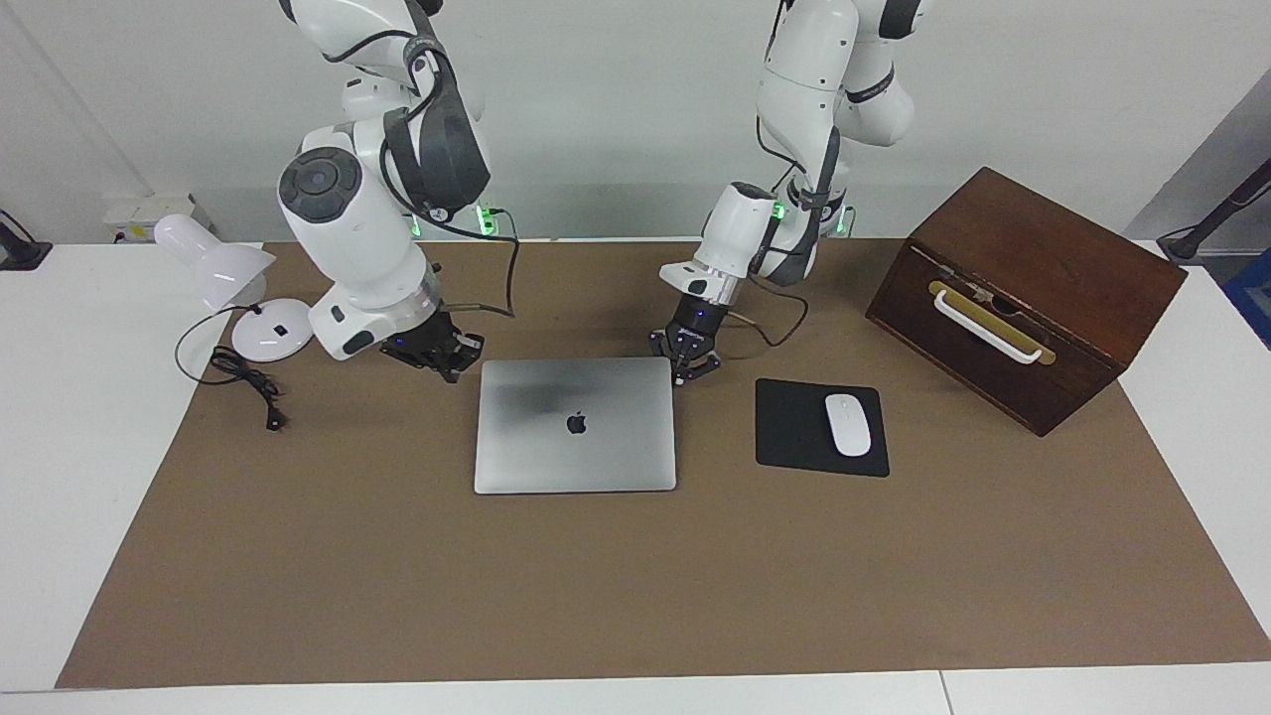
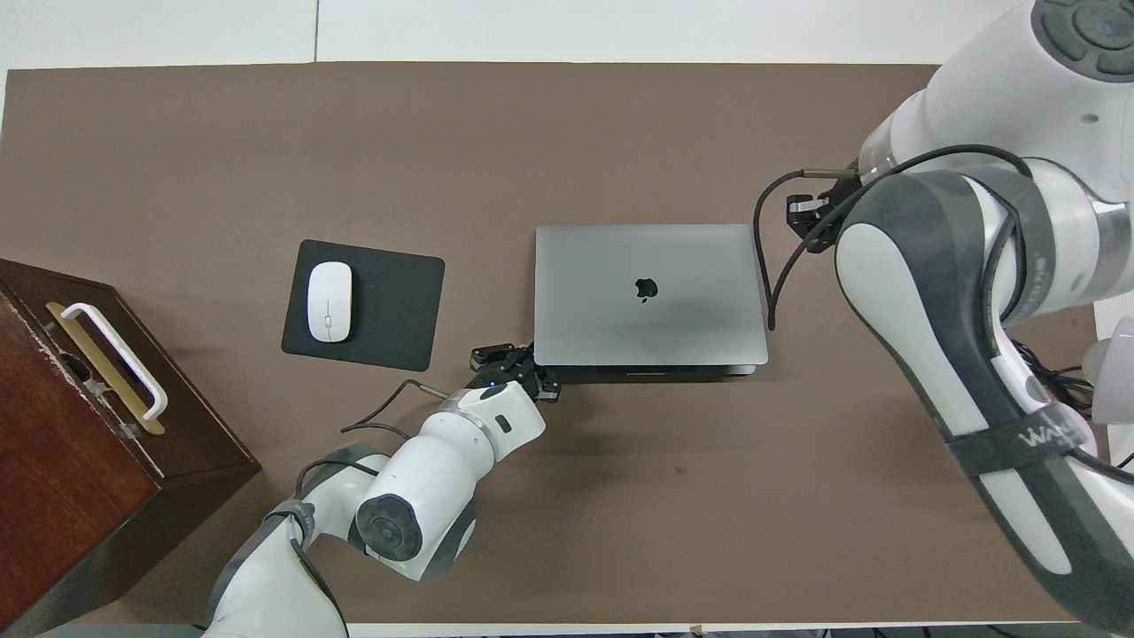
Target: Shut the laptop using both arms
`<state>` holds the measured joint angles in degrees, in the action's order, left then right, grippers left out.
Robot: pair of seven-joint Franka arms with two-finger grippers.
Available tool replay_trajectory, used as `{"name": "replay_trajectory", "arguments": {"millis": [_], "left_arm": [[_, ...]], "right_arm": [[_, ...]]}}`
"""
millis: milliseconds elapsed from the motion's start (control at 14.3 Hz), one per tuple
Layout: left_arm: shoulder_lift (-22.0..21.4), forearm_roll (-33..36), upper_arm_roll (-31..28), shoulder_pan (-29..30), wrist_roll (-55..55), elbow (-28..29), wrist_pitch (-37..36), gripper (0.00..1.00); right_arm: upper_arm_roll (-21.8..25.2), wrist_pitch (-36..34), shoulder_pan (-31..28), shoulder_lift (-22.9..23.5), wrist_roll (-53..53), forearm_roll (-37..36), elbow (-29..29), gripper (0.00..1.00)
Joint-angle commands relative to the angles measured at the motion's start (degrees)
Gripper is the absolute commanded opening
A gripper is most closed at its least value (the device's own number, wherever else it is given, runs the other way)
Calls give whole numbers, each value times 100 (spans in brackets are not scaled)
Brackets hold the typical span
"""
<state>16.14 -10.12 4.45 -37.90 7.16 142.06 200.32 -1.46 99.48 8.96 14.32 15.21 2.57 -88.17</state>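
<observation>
Facing view: the laptop (image 1: 575, 425) lies closed and flat between both pincers, the closed left gripper (image 1: 692, 364) at its corner, the closed right gripper (image 1: 444, 357) raised just beside it.

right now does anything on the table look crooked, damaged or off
Only the wooden box: it sits askew at the left arm's end. The laptop lies shut and square, the mouse straight on its mouse pad.
</observation>
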Motion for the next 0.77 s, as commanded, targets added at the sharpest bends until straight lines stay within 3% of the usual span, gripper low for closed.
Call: {"name": "replay_trajectory", "arguments": {"millis": [0,209,419,628,698], "left_arm": [[-49,-86,-15,-77,110,-12,-62,0],[-234,-86,-15,-68,145,67,-212,0],[-515,-86,-15,-51,172,146,-554,0],[-647,-86,-23,-68,110,366,-581,0],[-674,-86,-23,-94,93,462,-564,0]], "right_arm": [[-3,2,-262,-306,-666,-152,1,0],[-12,-182,-578,-613,-1501,-178,-7,0],[-12,-516,-833,-1079,-1827,-170,-112,20],[-12,-640,-1053,-1396,-2179,-100,-280,71],[-12,-640,-1054,-1431,-2171,-82,-280,96]]}}
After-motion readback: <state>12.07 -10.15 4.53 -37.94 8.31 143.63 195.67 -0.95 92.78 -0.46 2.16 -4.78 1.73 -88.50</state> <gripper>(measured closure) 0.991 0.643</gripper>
